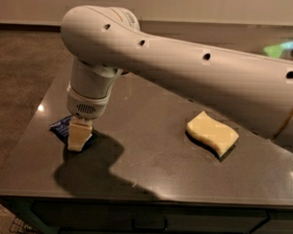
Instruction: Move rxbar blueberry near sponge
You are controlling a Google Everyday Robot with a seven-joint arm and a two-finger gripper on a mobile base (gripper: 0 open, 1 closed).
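Grey and shiny, the bench point(149, 172) fills most of what we see. Over it reaches the big cream arm point(187, 67), which comes in from the right edge and bends down close to the left edge. Next in size is the yellow sponge point(211, 133). It lies flat on the right half of the bench, about halfway between the back edge and the front edge, and a bit of its dark underside shows. The cream gripper point(79, 136) points straight down near the left edge, right on top of the blue snack bar point(61, 127). We cannot tell if it is spread or pressed together. The snack bar lies flat by the left edge, well apart from the sponge, and parts of it peek out on both sides of the gripper.
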